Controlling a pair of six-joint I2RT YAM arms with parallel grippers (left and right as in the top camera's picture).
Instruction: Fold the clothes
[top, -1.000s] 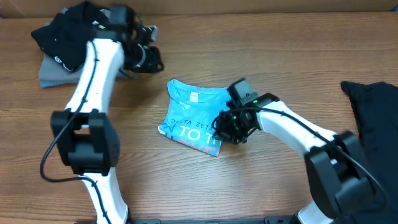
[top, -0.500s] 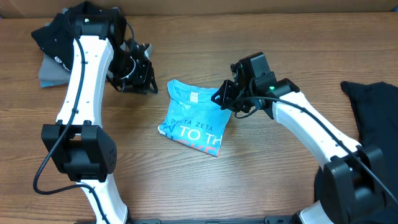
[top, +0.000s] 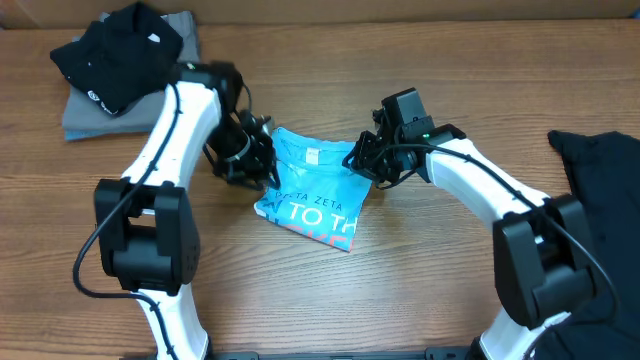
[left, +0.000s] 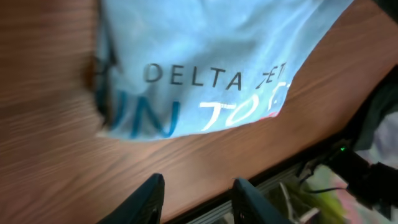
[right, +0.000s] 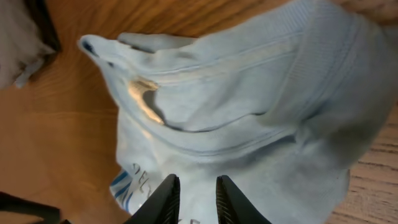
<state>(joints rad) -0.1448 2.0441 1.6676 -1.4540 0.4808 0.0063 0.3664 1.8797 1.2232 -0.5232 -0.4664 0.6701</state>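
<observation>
The shirt (top: 310, 195) lies mid-frame, hemmed in on two sides. The left gripper (top: 262, 172), jaws apart, sits at its left edge. The right gripper (top: 362, 165), jaws slightly apart, hangs over its upper right corner. The left arm (top: 165, 150) walls off the lower left and the right arm (top: 470, 185) crosses the right half. Between the grippers, the shirt's top edge opens onto bare table (top: 310, 90). Bare wood also lies below the shirt, between the arms. A black garment (top: 115, 50) on a grey garment (top: 80, 118) takes the upper left. A black cloth (top: 600, 170) fills the right edge.
</observation>
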